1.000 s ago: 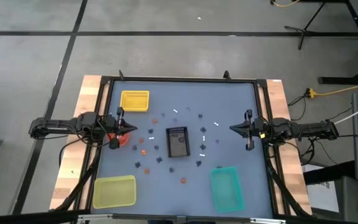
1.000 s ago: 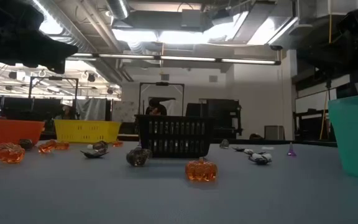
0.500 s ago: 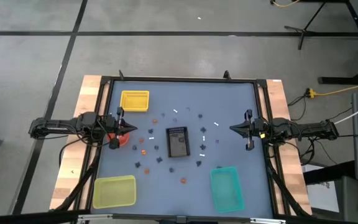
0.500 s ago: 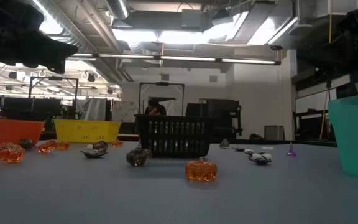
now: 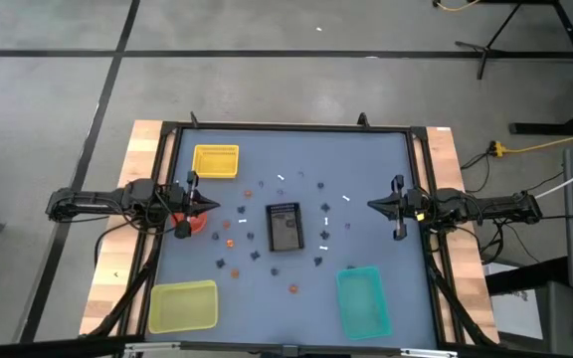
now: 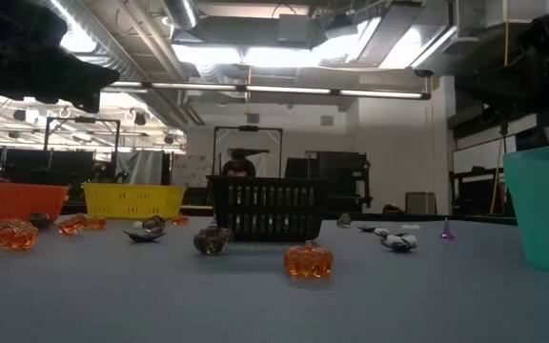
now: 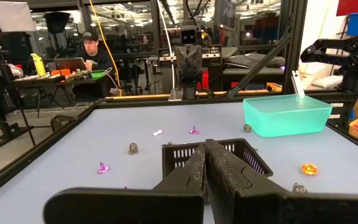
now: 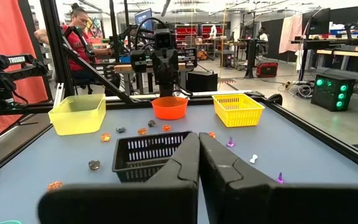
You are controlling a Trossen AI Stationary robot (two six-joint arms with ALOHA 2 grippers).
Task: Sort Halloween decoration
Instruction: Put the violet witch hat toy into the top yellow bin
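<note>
Tiny Halloween trinkets lie scattered on the blue-grey table around the black tray (image 5: 285, 227): orange ones (image 5: 292, 288), white ones (image 5: 346, 198) and dark ones (image 5: 221, 264). In the low view an orange pumpkin (image 6: 310, 260) rests on its base in front of the tray (image 6: 270, 210). My left gripper (image 5: 210, 208) hovers shut at the table's left side, above the table, pointing at the tray (image 7: 216, 158). My right gripper (image 5: 371, 206) hovers shut at the right side, facing it. Their fingertips (image 7: 205, 144) (image 8: 198, 135) meet with no gap and nothing between them.
A yellow basket (image 5: 216, 161) stands far left, an orange bowl (image 5: 195, 221) under my left arm, a yellow-green container (image 5: 182, 305) near left, a teal container (image 5: 362, 300) near right. A black frame edges the table. People sit at desks (image 7: 92, 53) (image 8: 79, 37) beyond it.
</note>
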